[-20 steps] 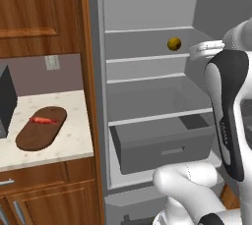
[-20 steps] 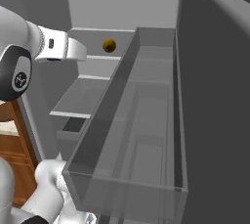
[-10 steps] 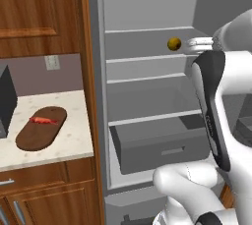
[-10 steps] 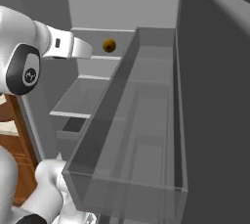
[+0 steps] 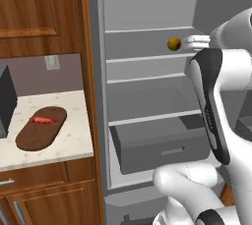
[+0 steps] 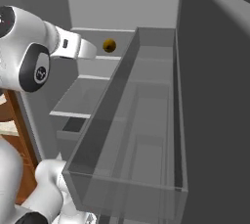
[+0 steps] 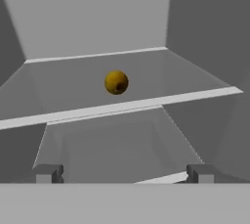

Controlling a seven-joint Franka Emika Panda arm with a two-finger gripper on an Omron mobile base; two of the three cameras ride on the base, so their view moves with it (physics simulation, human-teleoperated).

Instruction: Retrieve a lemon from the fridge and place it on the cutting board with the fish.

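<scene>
The fridge (image 5: 147,96) stands with its door swung wide, showing grey shelves and a drawer (image 5: 157,145) low down. The lemon (image 5: 173,44) sits on the top shelf (image 5: 142,58), toward the front edge and a little right of the middle as the left base view shows it. In the right base view the same lemon (image 6: 109,46) lies on that shelf beyond the clear door bin (image 6: 136,135) that crosses the foreground.

The arm reaches up into the fridge at the height of the top shelf. Its fingers (image 7: 48,173) are spread wide and hold nothing; in the hand view the two tips stand far apart at the bottom, with the lemon (image 7: 116,82) ahead of them, centred between them and resting near the shelf's front lip. The gripper (image 7: 122,174) is near the lemon but apart from it; in the left base view its pale end (image 5: 197,43) lies just to the right of the fruit with a small gap between.

To the left of the fridge, past a wooden cabinet panel, a pale speckled bench (image 5: 69,135) carries the dark brown oval cutting board (image 5: 34,135). The small red-orange fish (image 5: 43,120) lies on the board's upper end. A dark appliance (image 5: 6,101) stands at the bench's left edge, and a wall outlet (image 5: 51,62) is set in the wall behind.
</scene>
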